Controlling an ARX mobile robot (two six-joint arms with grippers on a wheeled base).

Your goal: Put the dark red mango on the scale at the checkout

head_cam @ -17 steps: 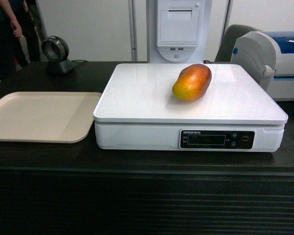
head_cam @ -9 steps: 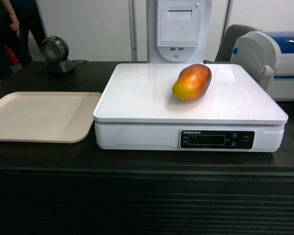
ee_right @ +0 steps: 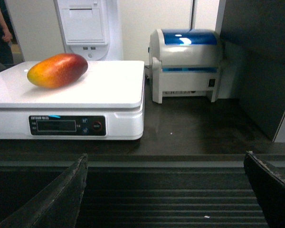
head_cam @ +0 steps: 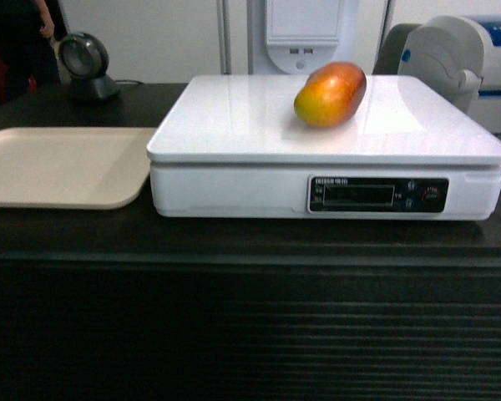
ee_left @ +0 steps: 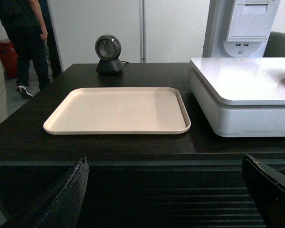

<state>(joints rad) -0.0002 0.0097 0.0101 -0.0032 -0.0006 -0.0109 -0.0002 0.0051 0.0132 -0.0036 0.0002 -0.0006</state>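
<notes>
Rests on the glossy top of the scale (head_cam: 329,159): the dark red mango (head_cam: 331,93), lying on its side, red end toward the back, orange-yellow end toward the front, near the scale's middle and touched by nothing. Looks lower and closer than a second ago — scale larger in the head view, its display strip nearer the centre, more of the ribbed front of the checkout (head_cam: 250,334) showing below. Reads as a shift of the head camera, not of the goods: mango in the same spot on the scale as before, beige tray (head_cam: 63,165) still just left of the scale, the two close without overlap.

Left claw (ee_left: 166,194): spread wide, empty, both fingers low in front of the worktop's edge, well short of the scale. Right claw (ee_right: 166,194): likewise spread wide, empty, below the scale's front. No contact with the fruit from either.

Meaning for the task: placement appears done, fruit settled and steady. Little left beyond backing off; little risk of rolling, the mango lying flat and well inside the scale's rim.
</notes>
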